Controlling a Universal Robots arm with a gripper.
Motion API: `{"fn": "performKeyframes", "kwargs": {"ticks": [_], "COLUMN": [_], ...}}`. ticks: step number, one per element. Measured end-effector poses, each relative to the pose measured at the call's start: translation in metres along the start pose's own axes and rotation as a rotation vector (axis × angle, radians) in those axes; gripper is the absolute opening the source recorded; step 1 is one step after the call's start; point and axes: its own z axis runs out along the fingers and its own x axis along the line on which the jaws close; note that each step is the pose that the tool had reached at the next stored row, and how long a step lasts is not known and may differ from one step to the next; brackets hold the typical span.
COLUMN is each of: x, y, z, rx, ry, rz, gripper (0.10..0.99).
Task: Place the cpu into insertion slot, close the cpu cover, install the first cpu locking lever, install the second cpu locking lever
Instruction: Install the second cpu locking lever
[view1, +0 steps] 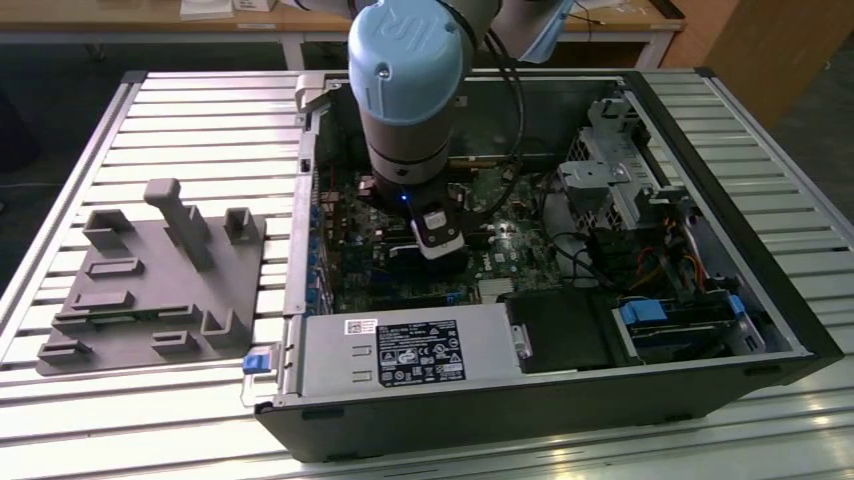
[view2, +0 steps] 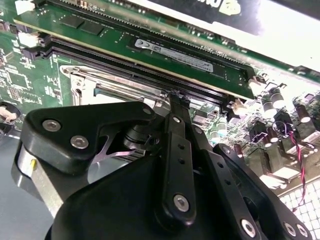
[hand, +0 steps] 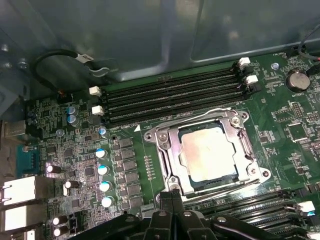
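The cpu (hand: 207, 152), a pale silvery square, lies flat in the insertion slot (hand: 254, 172) on the green motherboard (hand: 290, 130). The cpu cover (hand: 165, 150), a metal frame, is folded down around the chip. One thin wire lever (hand: 190, 121) runs along the side of the cover nearest the memory slots. Another lever (hand: 225, 190) runs along the opposite side. My gripper (hand: 172, 192) is shut, its tips at the socket's corner beside this second lever's end, with nothing visibly between them. In the second wrist view the fingers (view2: 177, 125) point down at the socket's metal frame (view2: 115, 82). The exterior view shows the gripper (view1: 441, 250) inside the open computer case (view1: 534, 400).
Black memory slots (hand: 175, 95) lie beside the socket, and a memory stick (view2: 165, 50) stands close to the fingers. Capacitors (hand: 102, 170) line another side. A power supply (view1: 400, 350) and drive cage (view1: 614, 170) sit in the case. A grey fixture (view1: 147, 290) lies on the slatted table.
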Motion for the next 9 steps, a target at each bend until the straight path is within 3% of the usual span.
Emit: {"fn": "performKeyframes", "kwargs": {"ticks": [9], "x": [0.002], "y": [-0.0016], "z": [0.0031], "rx": [-0.001], "ry": [0.0001], "rz": [0.0], "gripper": [0.106]}}
